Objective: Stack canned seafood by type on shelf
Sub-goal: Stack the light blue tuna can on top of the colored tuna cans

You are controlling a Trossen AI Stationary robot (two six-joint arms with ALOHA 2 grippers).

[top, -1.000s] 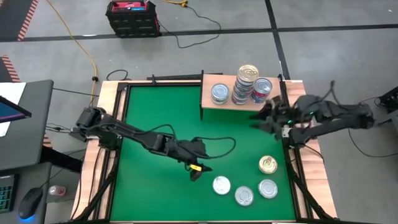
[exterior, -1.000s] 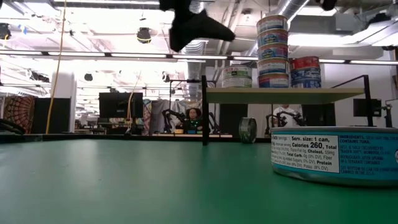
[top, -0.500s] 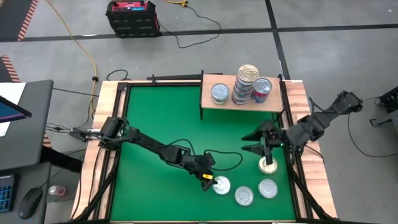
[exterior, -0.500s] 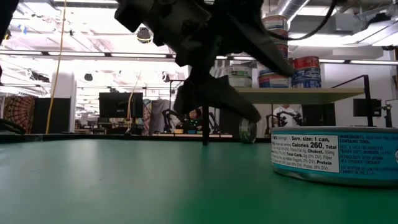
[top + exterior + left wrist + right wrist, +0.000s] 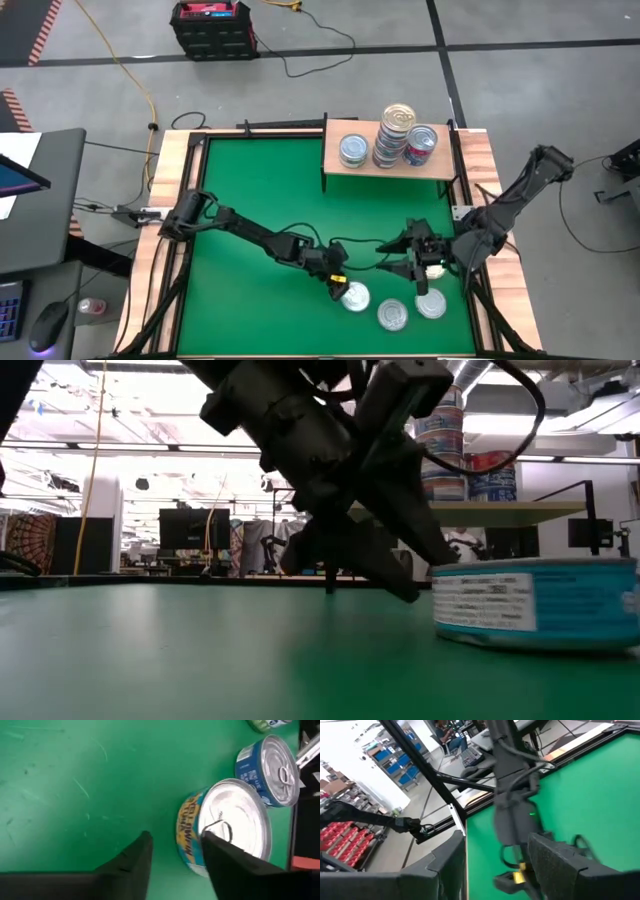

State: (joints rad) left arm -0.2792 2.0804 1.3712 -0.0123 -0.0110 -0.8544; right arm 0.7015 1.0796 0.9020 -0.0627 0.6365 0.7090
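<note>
Several flat tins lie at the table's near right. A silver-lidded can (image 5: pixel 355 297) with a yellow-blue label (image 5: pixel 225 827) sits at my left gripper (image 5: pixel 343 288), which is open (image 5: pixel 176 837). Two more silver cans (image 5: pixel 392 315) (image 5: pixel 430 303) lie to its right. A gold-lidded can (image 5: pixel 434 266) is partly hidden under my right gripper (image 5: pixel 410 262), which hangs open (image 5: pixel 497 840) with nothing between its fingers. The light-wood shelf (image 5: pixel 385 166) at the far right carries a single can (image 5: pixel 353 150), a tall stack (image 5: pixel 397 132) and a red-labelled stack (image 5: pixel 422 143). My left gripper has one finger (image 5: pixel 225 865) over the near edge of the can's lid (image 5: pixel 220 822). The other finger (image 5: pixel 130 865) stands on the green beside the can's wall (image 5: pixel 187 837), with a gap. The fingers slant down from the table's left. The can's base (image 5: pixel 535 640) is on the table.
The wooden border (image 5: pixel 490 165) frames the green table. The shelf's black legs (image 5: pixel 328 540) stand on the far right part. The left half of the green (image 5: pixel 240 180) is bare. A red-and-black box (image 5: pixel 212 25) and cables lie on the floor beyond.
My left gripper has come down and toward the near right edge, rolling as it went, and now stands at the silver can, which has shifted slightly. My right gripper has swung from beside the shelf toward the near edge, over the gold can.
</note>
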